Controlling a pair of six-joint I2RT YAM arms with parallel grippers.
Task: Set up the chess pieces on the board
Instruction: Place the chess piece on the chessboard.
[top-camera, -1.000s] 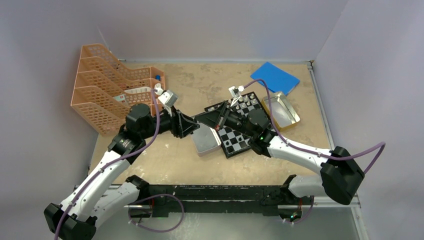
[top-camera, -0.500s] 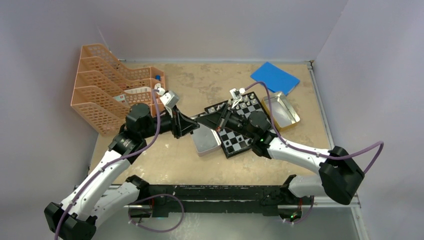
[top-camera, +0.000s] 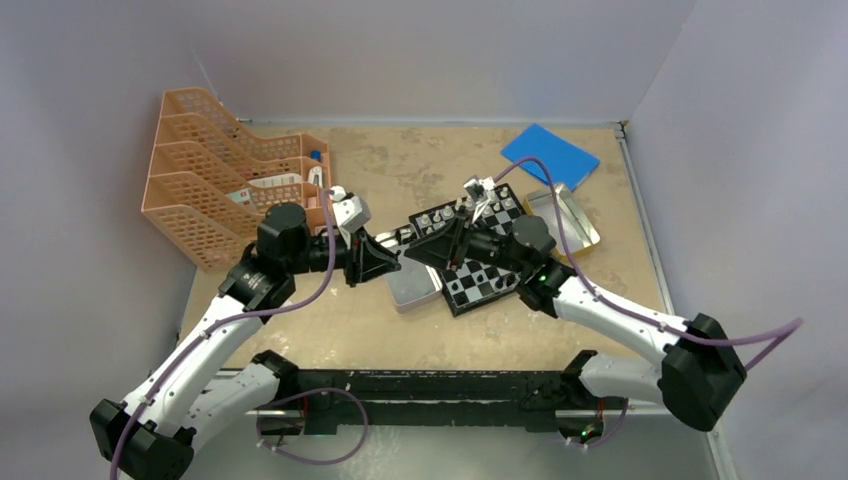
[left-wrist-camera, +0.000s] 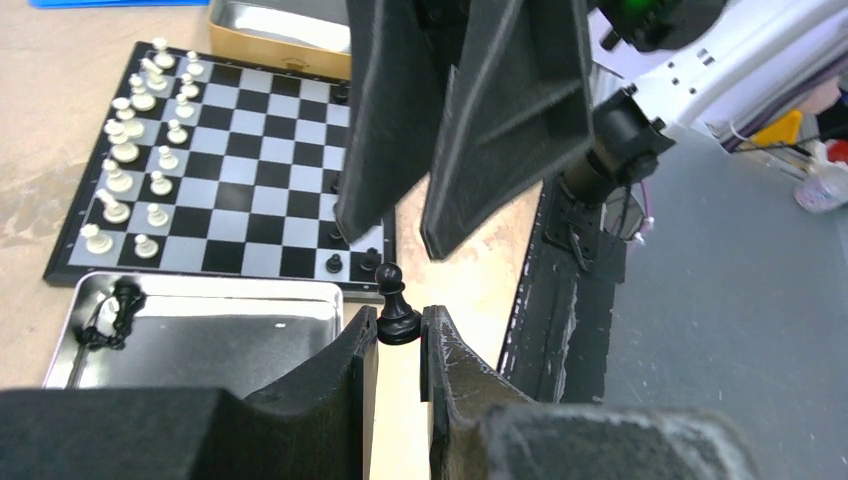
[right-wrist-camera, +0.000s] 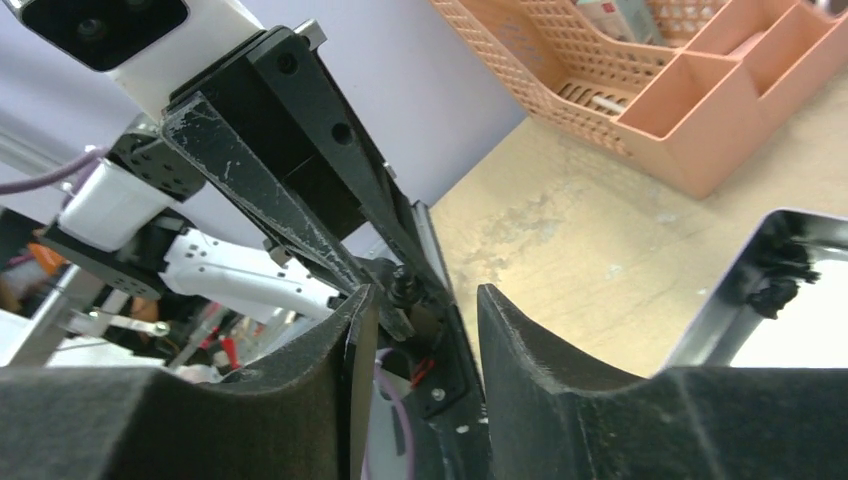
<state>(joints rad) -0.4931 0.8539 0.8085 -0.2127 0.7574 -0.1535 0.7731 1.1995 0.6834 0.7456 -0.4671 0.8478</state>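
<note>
Gripping a black pawn (left-wrist-camera: 397, 310) by its base, the left pincer (left-wrist-camera: 398, 338) faced the open right pincer (left-wrist-camera: 395, 235), which probably needed to close squarely on its head.

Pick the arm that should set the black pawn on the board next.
Right. The left gripper is shut on the black pawn, close by the board. The right gripper stands open, ready to take it.

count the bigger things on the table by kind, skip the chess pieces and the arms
metal tins: 2
chessboard: 1
blue pad: 1
orange tiered tray: 1
total: 5
</note>
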